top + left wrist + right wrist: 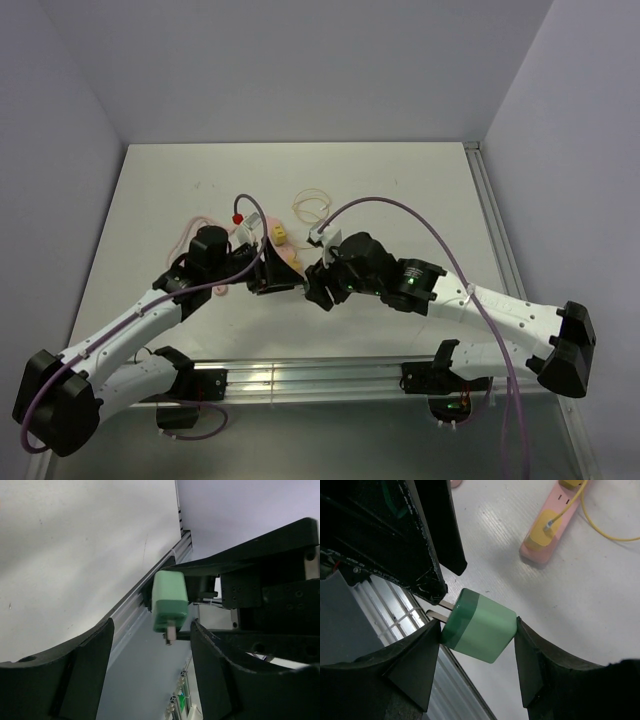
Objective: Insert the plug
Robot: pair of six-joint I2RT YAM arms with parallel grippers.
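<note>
My right gripper [477, 628] is shut on a green plug [481, 625], one finger on each side of its body. The plug's two metal prongs point up-left toward the black fingers of the left arm [427, 540]. In the left wrist view the same plug [170, 600] hangs just beyond my open left gripper [151, 625], prongs toward the camera, and touches neither of its fingers. From above, the two grippers meet nose to nose, left [268, 276] and right [313, 281], over the table's near middle. A pink power strip [546, 540] lies on the table behind them, with a yellow plug [543, 526] in it.
A yellow cable [312, 206] loops on the table beyond the power strip [288, 256]. A pinkish cord [186, 234] lies to the left. An aluminium rail [300, 380] runs along the near table edge. Walls close in on the left, back and right.
</note>
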